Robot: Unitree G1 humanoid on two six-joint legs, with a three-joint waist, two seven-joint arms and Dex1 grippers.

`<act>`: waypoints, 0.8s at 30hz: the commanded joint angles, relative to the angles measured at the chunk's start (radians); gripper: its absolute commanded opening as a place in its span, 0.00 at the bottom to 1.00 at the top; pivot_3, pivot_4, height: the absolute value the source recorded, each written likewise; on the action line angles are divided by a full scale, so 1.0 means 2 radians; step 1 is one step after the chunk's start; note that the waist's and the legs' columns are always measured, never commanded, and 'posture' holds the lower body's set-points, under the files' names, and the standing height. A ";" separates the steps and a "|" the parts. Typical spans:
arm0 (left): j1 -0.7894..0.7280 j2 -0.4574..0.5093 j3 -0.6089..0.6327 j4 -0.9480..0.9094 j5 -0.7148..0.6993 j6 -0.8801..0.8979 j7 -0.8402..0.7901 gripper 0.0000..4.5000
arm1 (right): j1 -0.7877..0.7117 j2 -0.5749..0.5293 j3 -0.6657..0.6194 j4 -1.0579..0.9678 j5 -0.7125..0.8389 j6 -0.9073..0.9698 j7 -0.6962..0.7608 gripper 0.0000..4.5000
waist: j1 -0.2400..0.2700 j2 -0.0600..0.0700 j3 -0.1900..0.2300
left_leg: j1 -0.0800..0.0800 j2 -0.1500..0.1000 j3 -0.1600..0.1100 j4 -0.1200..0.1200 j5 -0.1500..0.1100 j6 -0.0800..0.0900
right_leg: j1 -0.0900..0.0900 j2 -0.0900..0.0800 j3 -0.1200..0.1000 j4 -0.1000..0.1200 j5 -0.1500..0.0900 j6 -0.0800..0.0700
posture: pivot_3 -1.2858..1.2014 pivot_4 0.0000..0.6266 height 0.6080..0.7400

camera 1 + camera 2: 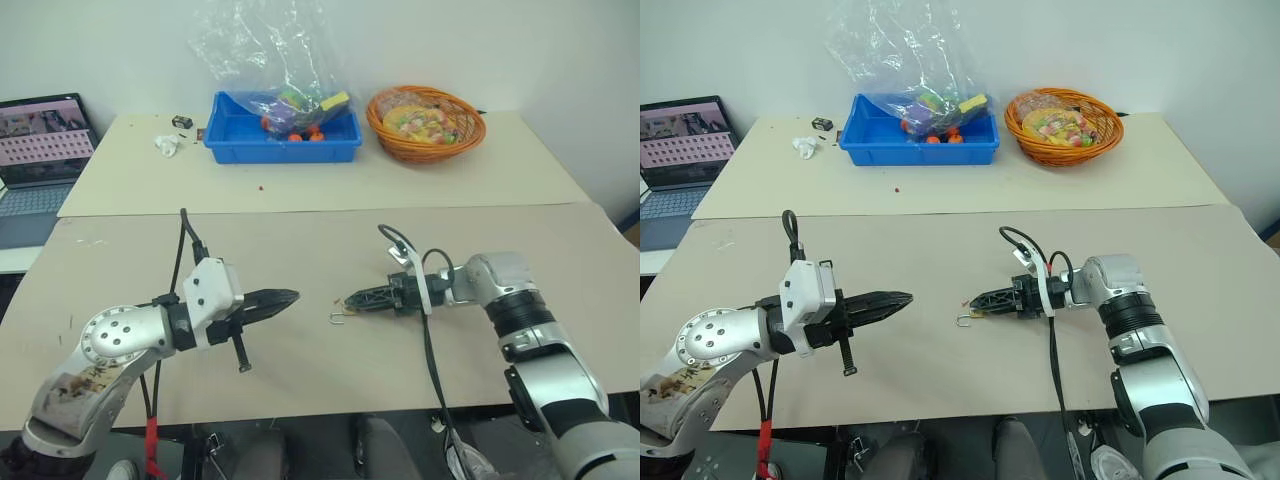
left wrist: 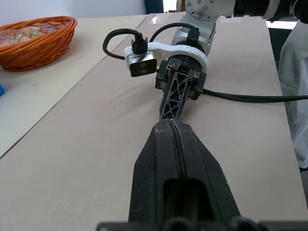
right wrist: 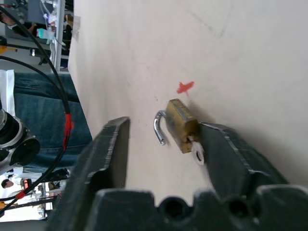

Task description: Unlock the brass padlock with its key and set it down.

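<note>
1. Right gripper [image 3: 163, 159] has its two black fingers spread apart, low over the tan tabletop [image 1: 300, 250], clamping nothing.
2. Sitting between those fingers is the tiny yellowish-brass padlock with the thin silver shackle [image 3: 181, 125]. It lies flat on the table, right up against one finger, may be touching.
3. Shackle looks swung out of the body, so I'd call it unlocked. The small silvery key [image 3: 197, 155] still pokes out of the lock's end.
4. Left gripper [image 1: 285, 298] is pinched fully together with nothing in it, hovering well apart from the lock and pointing toward it.
5. Progress: unlocking and putting down look pretty much done. All that's left, I reckon, is backing the right arm away without nudging the lock.
6. Further out: blue plastic bin [image 1: 282, 140] and orange woven basket [image 1: 426, 122], not involved.
</note>
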State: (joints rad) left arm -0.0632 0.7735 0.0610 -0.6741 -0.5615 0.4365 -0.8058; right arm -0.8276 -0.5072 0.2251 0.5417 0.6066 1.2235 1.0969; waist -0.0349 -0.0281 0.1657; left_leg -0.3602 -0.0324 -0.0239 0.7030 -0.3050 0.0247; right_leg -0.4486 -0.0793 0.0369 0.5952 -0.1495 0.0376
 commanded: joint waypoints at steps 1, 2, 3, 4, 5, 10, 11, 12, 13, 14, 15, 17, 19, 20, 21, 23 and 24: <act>-0.004 -0.005 0.001 -0.010 -0.001 -0.010 -0.003 0.00 | 0.005 -0.040 -0.002 -0.005 -0.040 -0.040 -0.001 0.83 | 0.002 0.000 0.000 | 0.002 0.000 0.000 0.000 0.000 0.000 | 0.003 0.000 0.000 0.000 0.000 0.000 | 0.52 0.24 0.96; -0.005 -0.007 0.000 -0.010 -0.003 -0.006 -0.002 0.00 | 0.006 -0.045 -0.007 -0.008 -0.043 -0.046 -0.001 0.83 | 0.004 0.000 0.000 | 0.004 0.000 0.000 0.000 0.000 0.000 | 0.005 0.000 0.000 -0.001 0.000 0.000 | 0.52 0.24 0.96; -0.005 -0.009 0.000 -0.010 -0.005 -0.004 -0.001 0.00 | 0.007 -0.047 -0.010 -0.009 -0.045 -0.050 -0.001 0.83 | 0.005 0.000 0.000 | 0.005 0.000 0.000 0.000 0.000 0.000 | 0.006 0.000 0.000 -0.001 -0.001 0.001 | 0.52 0.24 0.96; -0.006 -0.011 0.000 -0.010 -0.006 -0.001 0.001 0.00 | 0.015 -0.058 -0.004 -0.025 -0.055 -0.072 0.008 0.83 | 0.005 0.000 0.000 | 0.005 0.000 0.000 0.000 0.000 0.000 | 0.006 0.000 0.000 -0.001 -0.001 0.002 | 0.52 0.24 0.96; -0.006 -0.013 -0.001 -0.012 -0.007 0.004 0.003 0.00 | 0.032 -0.073 -0.002 -0.052 -0.067 -0.120 0.022 0.83 | 0.005 0.000 0.000 | 0.005 0.000 0.000 0.000 0.000 0.000 | 0.006 0.001 0.000 -0.001 -0.002 0.002 | 0.52 0.24 0.96; -0.009 -0.011 -0.004 -0.001 -0.009 0.033 0.012 0.00 | 0.127 -0.118 -0.028 -0.186 -0.079 -0.294 0.092 0.83 | 0.010 0.001 0.000 | 0.004 0.000 0.000 0.000 -0.001 0.001 | 0.004 0.001 0.000 0.000 -0.002 0.001 | 0.52 0.24 0.96; -0.011 -0.009 -0.008 0.007 -0.002 0.042 0.015 0.00 | 0.137 -0.121 -0.034 -0.201 -0.077 -0.313 0.100 0.83 | 0.007 0.001 0.000 | 0.003 0.001 0.000 0.000 -0.001 0.001 | 0.004 0.001 0.000 -0.001 -0.001 0.001 | 0.52 0.24 0.96; -0.014 -0.009 -0.010 0.015 -0.005 0.057 0.018 0.00 | 0.146 -0.124 -0.038 -0.210 -0.079 -0.334 0.107 0.83 | 0.005 0.001 0.000 | 0.003 0.001 0.000 0.000 -0.001 0.001 | 0.004 0.001 0.000 -0.001 -0.001 0.001 | 0.52 0.24 0.96; -0.016 -0.010 -0.011 0.020 -0.008 0.067 0.020 0.00 | 0.152 -0.126 -0.041 -0.215 -0.082 -0.350 0.112 0.83 | 0.004 0.001 0.000 | 0.004 0.002 0.001 0.000 -0.001 0.001 | 0.004 0.001 0.001 -0.001 -0.001 0.001 | 0.52 0.24 0.96; -0.018 -0.012 -0.011 0.029 -0.008 0.073 0.023 0.00 | 0.159 -0.128 -0.045 -0.226 -0.086 -0.372 0.117 0.83 | 0.003 0.001 0.000 | 0.004 0.002 0.001 0.000 -0.001 0.001 | 0.004 0.001 0.001 -0.001 -0.001 0.001 | 0.52 0.24 0.96; -0.020 -0.012 -0.013 0.036 -0.002 0.072 0.021 0.00 | 0.162 -0.129 -0.050 -0.235 -0.086 -0.383 0.119 0.83 | 0.003 0.001 0.000 | 0.004 0.002 0.001 0.000 -0.001 0.001 | 0.004 0.001 0.001 0.000 -0.001 0.001 | 0.52 0.24 0.96; -0.025 -0.016 -0.015 0.043 -0.007 0.082 0.022 0.00 | 0.165 -0.126 -0.061 -0.249 -0.079 -0.395 0.120 0.83 | 0.004 0.001 0.001 | 0.004 0.002 0.001 0.000 -0.001 0.001 | 0.004 0.001 0.001 0.000 -0.001 0.001 | 0.52 0.24 0.96; -0.030 -0.015 -0.024 0.047 -0.002 0.086 0.018 0.00 | 0.170 -0.128 -0.062 -0.253 -0.084 -0.410 0.123 0.83 | 0.005 0.001 0.001 | 0.004 0.002 0.001 0.000 -0.001 0.001 | 0.004 0.001 0.001 0.000 -0.001 0.001 | 0.52 0.24 0.96; -0.032 -0.016 -0.030 0.052 0.006 0.082 0.018 0.00 | 0.175 -0.130 -0.055 -0.249 -0.104 -0.432 0.118 0.83 | 0.005 0.001 0.001 | 0.004 0.002 0.001 0.000 -0.001 0.001 | 0.004 0.001 0.001 -0.001 -0.001 0.001 | 0.52 0.24 0.96; -0.035 -0.017 -0.034 0.055 0.012 0.081 0.017 0.00 | 0.178 -0.131 -0.050 -0.245 -0.118 -0.447 0.114 0.83 | 0.006 0.001 0.001 | 0.005 0.002 0.001 0.000 -0.001 0.001 | 0.005 0.001 0.001 -0.001 -0.001 0.001 | 0.52 0.24 0.96; -0.039 -0.020 -0.039 0.059 0.016 0.079 0.017 0.00 | 0.181 -0.128 -0.051 -0.242 -0.122 -0.454 0.114 0.83 | 0.008 0.001 0.001 | 0.004 0.002 0.001 0.000 -0.001 0.001 | 0.005 0.001 0.001 -0.001 -0.002 0.001 | 0.52 0.24 0.96; -0.042 -0.021 -0.043 0.060 0.017 0.079 0.016 0.00 | 0.181 -0.126 -0.053 -0.241 -0.122 -0.452 0.110 0.83 | 0.009 0.001 0.001 | 0.004 0.002 0.001 0.000 -0.001 0.001 | 0.005 0.001 0.001 -0.001 -0.002 0.001 | 0.52 0.24 0.96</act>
State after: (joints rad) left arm -0.1242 0.7375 -0.0191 -0.5466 -0.5349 0.6115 -0.7680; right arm -0.4594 -0.7533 0.1405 0.0699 0.3669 0.3448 1.3246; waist -0.0176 -0.0270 0.1668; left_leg -0.3518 -0.0282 -0.0222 0.7024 -0.3065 0.0269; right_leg -0.4401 -0.0773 0.0385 0.5940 -0.1524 0.0397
